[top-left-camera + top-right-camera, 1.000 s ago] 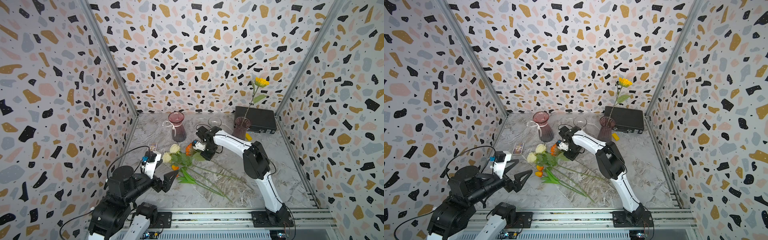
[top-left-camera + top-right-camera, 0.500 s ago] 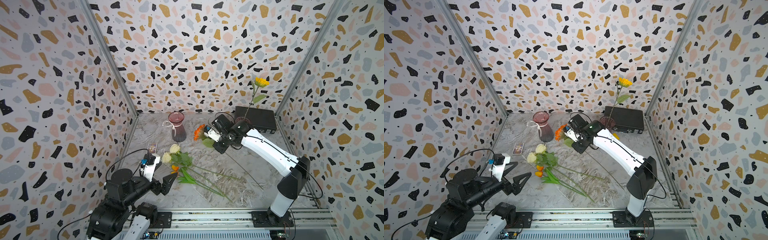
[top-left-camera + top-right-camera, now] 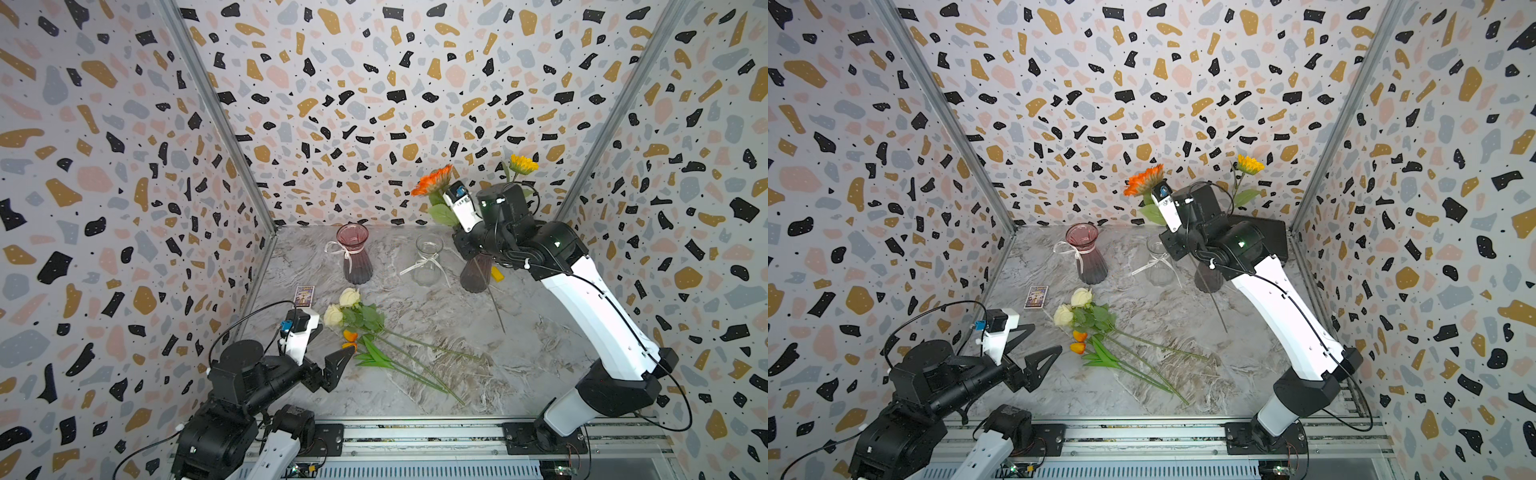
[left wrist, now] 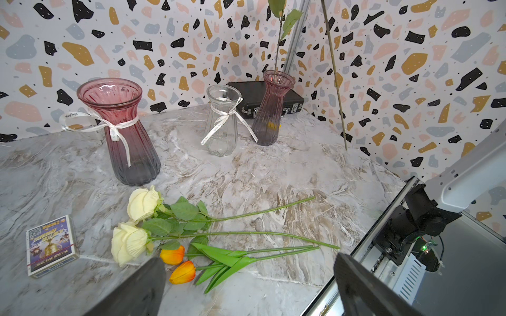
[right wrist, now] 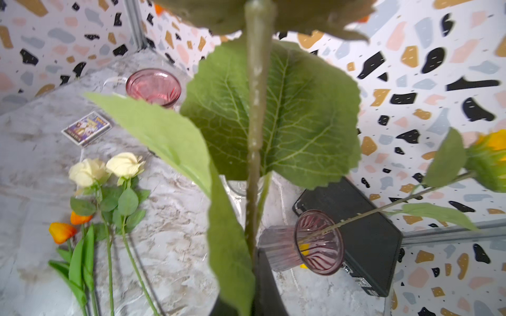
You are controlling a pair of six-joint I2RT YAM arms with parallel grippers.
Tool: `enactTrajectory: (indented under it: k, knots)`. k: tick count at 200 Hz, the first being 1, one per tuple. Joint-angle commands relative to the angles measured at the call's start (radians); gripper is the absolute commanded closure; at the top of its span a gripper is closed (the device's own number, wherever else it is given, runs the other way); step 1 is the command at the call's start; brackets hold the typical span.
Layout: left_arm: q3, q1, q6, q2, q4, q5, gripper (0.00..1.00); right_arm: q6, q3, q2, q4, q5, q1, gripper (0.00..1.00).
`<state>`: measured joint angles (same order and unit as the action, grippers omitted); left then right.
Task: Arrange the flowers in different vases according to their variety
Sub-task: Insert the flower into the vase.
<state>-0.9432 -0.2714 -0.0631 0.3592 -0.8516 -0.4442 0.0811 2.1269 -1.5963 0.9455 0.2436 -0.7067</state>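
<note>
My right gripper (image 5: 253,284) is shut on the stem of the orange daisy (image 3: 432,180), held high at the back right. Its stem tip hangs over the table beside the purple-brown vase (image 3: 473,276). A yellow daisy (image 3: 523,164) stands in that vase. The pink-red vase (image 3: 354,253) and the clear vase (image 3: 428,259) hold nothing. Two cream roses (image 4: 139,219) and two orange tulips (image 4: 178,264) lie on the marble table. My left gripper (image 4: 246,284) hovers open at the front left, just short of the tulips.
A black flat case (image 3: 1271,237) lies behind the purple-brown vase at the back right corner. A small card box (image 3: 304,296) sits near the left wall. A yellow scrap (image 3: 496,273) lies by the purple-brown vase. Patterned walls close three sides; a metal rail (image 3: 415,432) runs along the front.
My right arm has lifted the orange daisy off the pile of flowers and carried it up and back to the right, short of the purple-brown vase. The left arm has barely moved.
</note>
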Motion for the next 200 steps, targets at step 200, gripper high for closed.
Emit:
enactTrajectory:
  k: [200]
  knots:
    - [0.03,-0.004,0.022,0.007,0.058,-0.014,0.01,0.033,0.379,-0.171,-0.489,0.158,0.199,1.0]
